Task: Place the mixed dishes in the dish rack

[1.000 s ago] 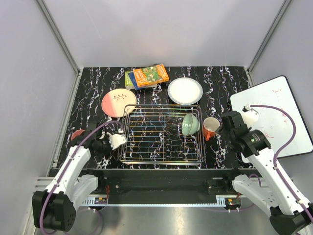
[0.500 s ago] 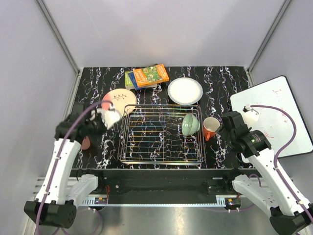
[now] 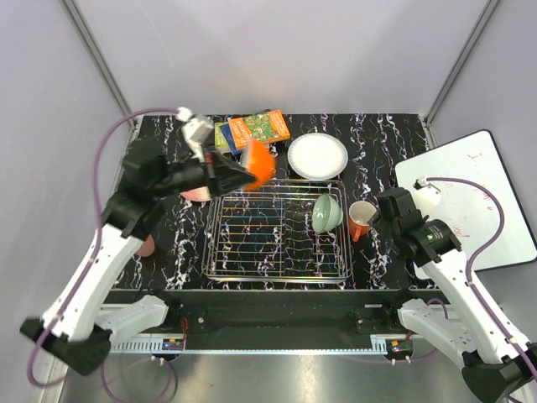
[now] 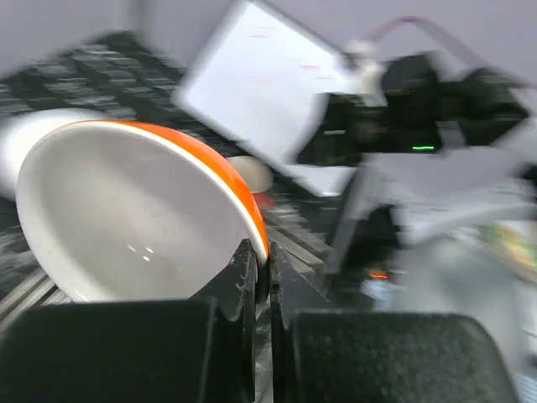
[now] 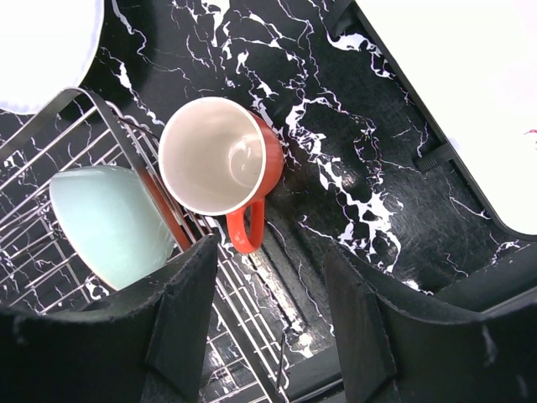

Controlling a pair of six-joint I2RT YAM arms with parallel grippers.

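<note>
My left gripper [image 3: 245, 178] is raised over the back left corner of the dish rack [image 3: 277, 260]. It is shut on the rim of the orange bowl [image 3: 261, 164]. The left wrist view shows the bowl's white inside [image 4: 126, 210], with the rim pinched between the jaws of that gripper [image 4: 262, 262]. A pale green bowl [image 3: 325, 212] leans inside the rack at the right. The orange-red mug [image 5: 220, 155] stands on the table just outside the rack wire [image 5: 59, 151]. My right gripper [image 5: 270, 260] hangs open just beyond the mug's handle, touching nothing.
A white plate [image 3: 317, 155] lies behind the rack and colourful books [image 3: 256, 130] lie at the back. The pink-and-cream plate [image 3: 197, 193] is mostly hidden under my left arm. A pink cup [image 3: 148, 245] stands at the left front. A whiteboard [image 3: 470, 197] lies at the right.
My left arm has swung up and to the right from the table's left front, carrying the orange bowl over the rack's back left corner. The right arm has stayed put.
</note>
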